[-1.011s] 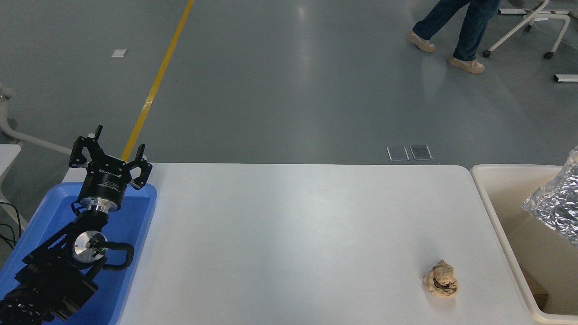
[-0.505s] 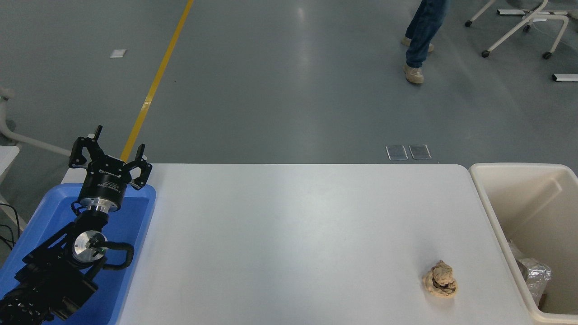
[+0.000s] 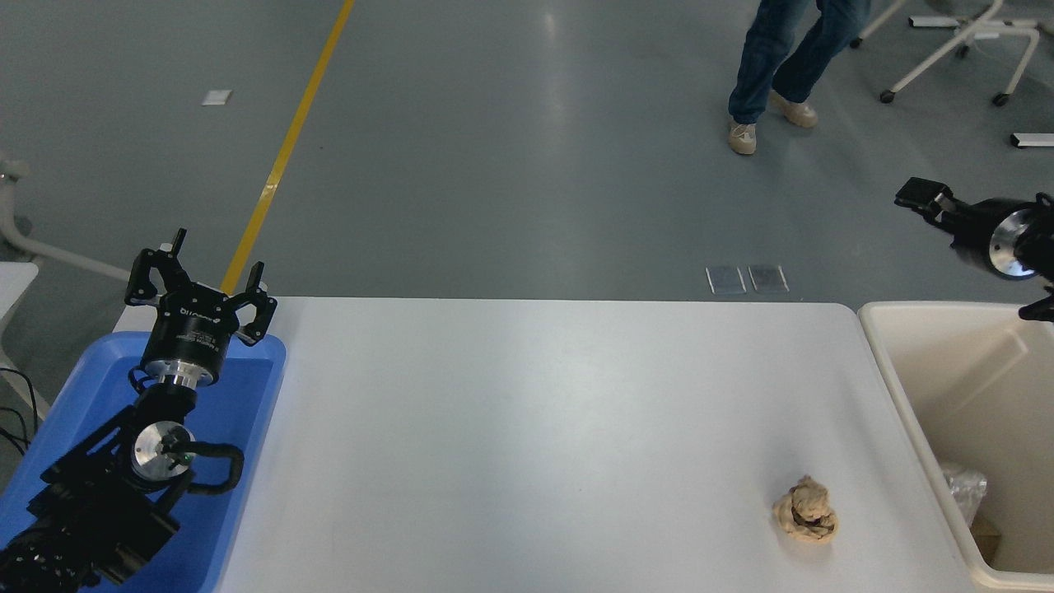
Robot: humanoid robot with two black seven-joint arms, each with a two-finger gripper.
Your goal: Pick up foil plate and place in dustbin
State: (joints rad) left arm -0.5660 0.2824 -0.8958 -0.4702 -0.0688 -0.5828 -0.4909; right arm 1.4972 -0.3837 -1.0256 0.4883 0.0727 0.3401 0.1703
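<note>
Reaching in from the right edge, the right hand (image 3: 921, 194) hangs high above the far corner of the dustbin (image 3: 906, 387). Only a black tip and a round shiny metal part of it show, so I cannot tell if its fingers are apart or together. It holds nothing that I can see.

Down below it, the foil plate (image 3: 965, 487) lies inside the dustbin, low against the left wall (just a small shiny crinkled bit peeks out). The dustbin is big and cream colored, and it stands just beside the right end of the white surface (image 3: 535, 428).

A little tan paper wad (image 3: 805, 511) sits on the surface near the dustbin, not touching it.

Far over on the other side, the left hand (image 3: 206, 280) is parked over a blue tray (image 3: 247, 412) at the lower left. Its black fingers are spread apart and point up, with nothing between them.

Past the surface there is a grey floor with a yellow line (image 3: 284, 152). A person's legs (image 3: 778, 58) in blue jeans and light shoes are at the top, next to a white chair frame (image 3: 955, 45).
</note>
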